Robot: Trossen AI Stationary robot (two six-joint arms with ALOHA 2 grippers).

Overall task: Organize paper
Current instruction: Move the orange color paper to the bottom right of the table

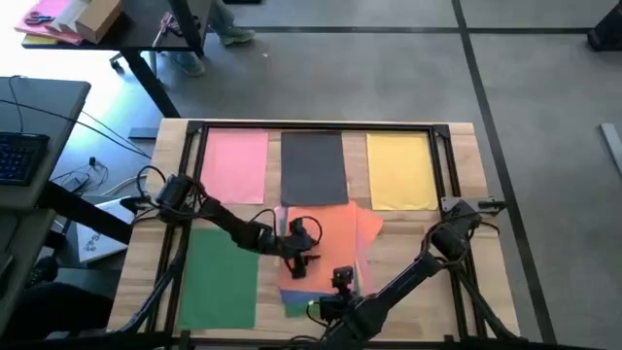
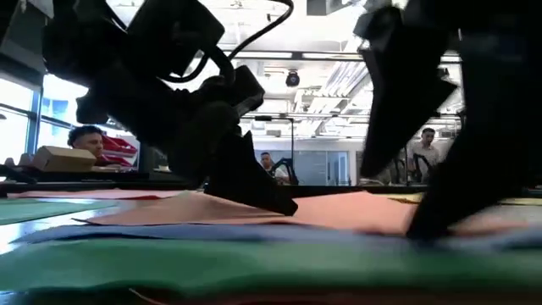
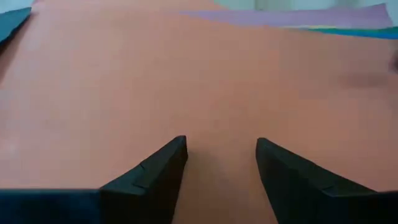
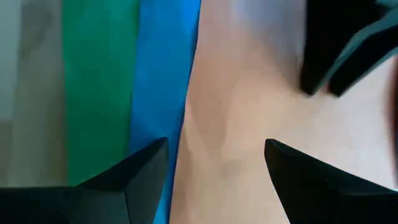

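A green sheet (image 2: 254, 263) is seen nearest the low camera, under blue and orange sheets (image 1: 326, 243) stacked mid-table. Both the left gripper (image 3: 221, 171) and right gripper (image 4: 214, 171) are held spread apart over the orange sheet. Beyond it, pink (image 1: 236, 160), dark grey (image 1: 313, 165) and yellow (image 1: 401, 170) sheets are laid side by side on the wooden table (image 1: 476, 194). People are seen in the room behind.
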